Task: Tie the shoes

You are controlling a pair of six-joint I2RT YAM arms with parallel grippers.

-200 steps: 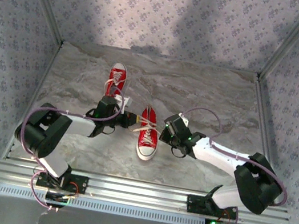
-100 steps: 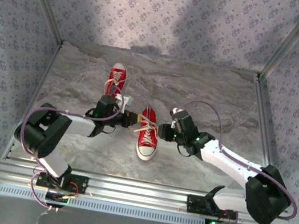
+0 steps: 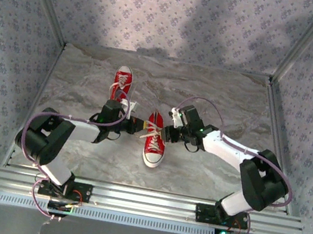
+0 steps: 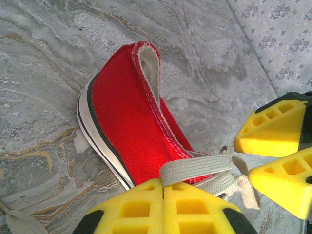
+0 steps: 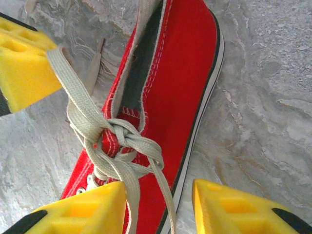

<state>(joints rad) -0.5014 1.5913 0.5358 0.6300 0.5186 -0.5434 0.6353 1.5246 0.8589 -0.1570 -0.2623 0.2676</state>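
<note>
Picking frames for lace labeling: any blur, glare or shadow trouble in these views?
Top external: even light, soft shadows on the back wall, no glare. The near shoe is small but sharp. Left wrist: the lace and red canvas are crisp, with the yellow jaws cropped by the frame edges. Right wrist: the knot is sharp, there's no glare on the table, and the jaws are cropped at the bottom.

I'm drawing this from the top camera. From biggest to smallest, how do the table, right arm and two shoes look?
1. Table
2. Right arm
3. Near shoe and far shoe: they look about alike. The far shoe is farther off and partly under the left arm, so I won't rank them.
</note>
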